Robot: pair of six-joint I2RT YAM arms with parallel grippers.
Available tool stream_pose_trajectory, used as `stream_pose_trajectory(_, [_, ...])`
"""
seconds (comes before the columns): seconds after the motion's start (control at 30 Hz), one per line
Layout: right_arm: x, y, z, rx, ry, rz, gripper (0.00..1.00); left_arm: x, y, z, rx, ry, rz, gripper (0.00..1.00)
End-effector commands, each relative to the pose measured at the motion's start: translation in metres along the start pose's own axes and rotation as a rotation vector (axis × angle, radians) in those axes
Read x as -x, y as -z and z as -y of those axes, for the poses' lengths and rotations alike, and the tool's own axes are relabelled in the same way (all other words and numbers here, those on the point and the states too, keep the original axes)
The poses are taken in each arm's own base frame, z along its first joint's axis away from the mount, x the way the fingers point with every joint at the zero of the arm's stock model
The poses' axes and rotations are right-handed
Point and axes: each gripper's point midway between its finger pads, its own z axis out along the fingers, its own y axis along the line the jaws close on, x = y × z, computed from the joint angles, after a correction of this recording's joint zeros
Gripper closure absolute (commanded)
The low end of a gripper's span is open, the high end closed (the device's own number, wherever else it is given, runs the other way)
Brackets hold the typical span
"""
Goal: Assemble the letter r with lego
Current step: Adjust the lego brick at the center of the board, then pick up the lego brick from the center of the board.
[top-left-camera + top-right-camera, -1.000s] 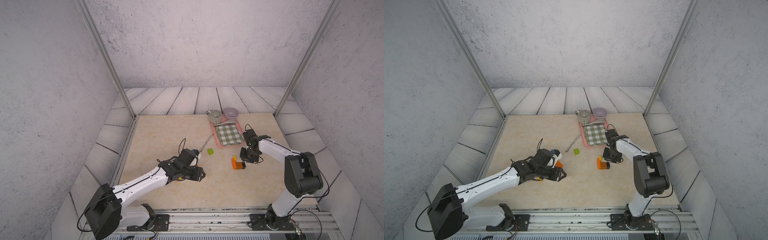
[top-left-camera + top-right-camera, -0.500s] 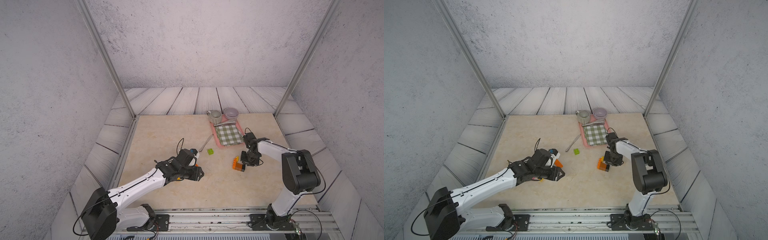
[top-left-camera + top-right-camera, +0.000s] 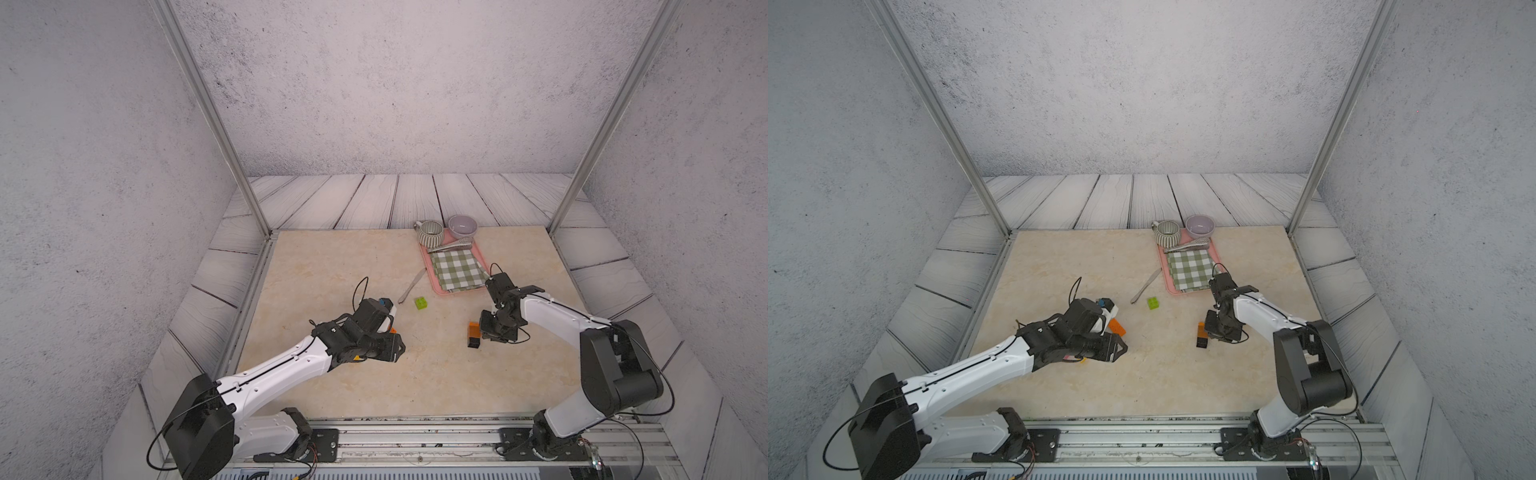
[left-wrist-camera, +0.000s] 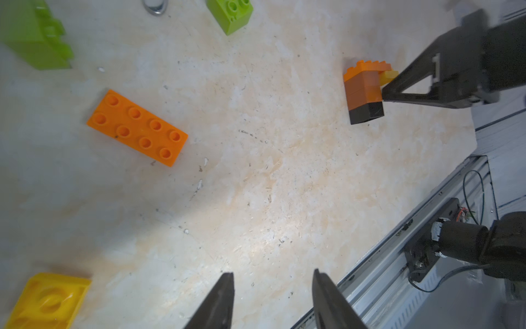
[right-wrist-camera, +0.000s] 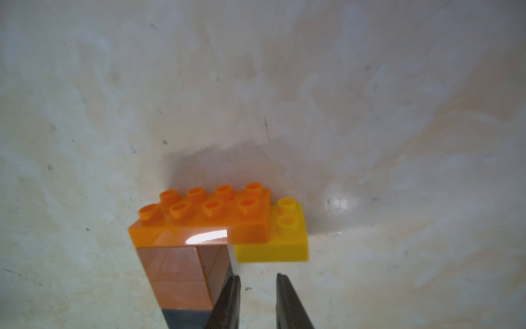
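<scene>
A lego assembly (image 5: 199,228) lies on the table: a long orange brick across the top, brown bricks and a black one below it, and a yellow brick (image 5: 287,239) at one end. Both top views show the assembly (image 3: 473,334) (image 3: 1201,334). My right gripper (image 5: 257,282) is narrowly open beside the brown column, with nothing between its fingers. My left gripper (image 4: 273,279) hangs open and empty over bare table. Loose pieces lie nearby: a long orange brick (image 4: 136,128), a lime green brick (image 3: 420,303), a second lime one (image 4: 34,37) and a yellow one (image 4: 45,299).
At the back right a pink tray (image 3: 427,268) holds a green-checked cloth (image 3: 457,270) and metal tongs (image 3: 451,245). A striped cup (image 3: 431,232) and a purple bowl (image 3: 462,225) stand behind it. A spoon (image 3: 411,282) lies beside the tray. The metal rail (image 3: 415,432) runs along the front.
My right gripper's fingers have parted a little beside the assembly. The left arm has barely shifted.
</scene>
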Motion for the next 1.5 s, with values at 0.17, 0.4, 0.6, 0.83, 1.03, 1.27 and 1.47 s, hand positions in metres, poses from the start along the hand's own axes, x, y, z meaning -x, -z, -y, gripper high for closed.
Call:
stream_pose_trajectory(0.17, [0.013, 0.064, -0.073, 0.105, 0.276, 0.248, 0.56, 0.023, 0.030, -0.054, 0.049, 0.199, 0.152, 0.47])
stream_pose_trajectory(0.4, [-0.009, 0.054, -0.181, 0.232, 0.578, 0.202, 0.45, 0.029, 0.040, -0.092, 0.082, 0.335, 0.180, 0.47])
stream_pose_trajectory(0.6, [-0.030, 0.028, -0.240, 0.255, 0.740, 0.126, 0.43, 0.027, 0.042, -0.121, 0.065, 0.474, 0.192, 0.48])
stream_pose_trajectory(0.83, [-0.055, 0.020, -0.297, 0.286, 0.868, 0.103, 0.43, 0.012, 0.050, -0.157, 0.128, 0.617, 0.201, 0.50])
stream_pose_trajectory(1.03, [-0.058, 0.006, -0.325, 0.269, 0.899, 0.097, 0.43, -0.009, 0.050, -0.182, 0.186, 0.717, 0.183, 0.50])
stream_pose_trajectory(1.27, [-0.039, -0.004, -0.343, 0.298, 1.006, 0.114, 0.29, -0.014, 0.045, -0.182, 0.166, 0.733, 0.164, 0.49])
stream_pose_trajectory(1.47, [-0.025, -0.026, -0.344, 0.363, 1.194, 0.059, 0.23, -0.010, 0.040, -0.174, 0.108, 0.716, 0.123, 0.49])
